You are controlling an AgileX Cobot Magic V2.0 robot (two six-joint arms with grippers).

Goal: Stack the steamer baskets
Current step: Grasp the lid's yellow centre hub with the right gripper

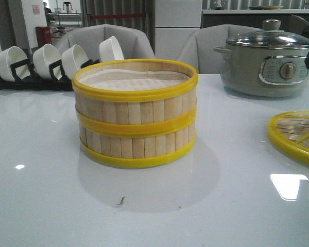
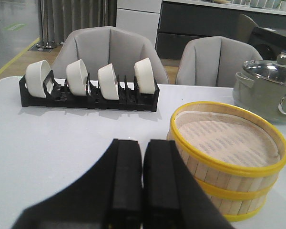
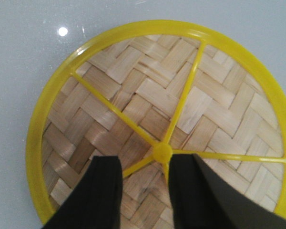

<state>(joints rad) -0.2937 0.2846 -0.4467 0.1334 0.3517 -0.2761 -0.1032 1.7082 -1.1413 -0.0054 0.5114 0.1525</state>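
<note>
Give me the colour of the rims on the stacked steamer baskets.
Bright yellow, on the steamer baskets; the front view shows it best.

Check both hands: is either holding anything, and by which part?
Nothing is held. The left hand is shut and empty beside the steamer baskets; the right hand hangs open over the lid.

Bright overhead light, glare spots on glossy table (image 1: 36, 206), pics sharp.

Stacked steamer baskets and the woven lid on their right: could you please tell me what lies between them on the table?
Nothing: the front view shows only bare glossy table between the stacked steamer baskets and the woven lid.
</note>
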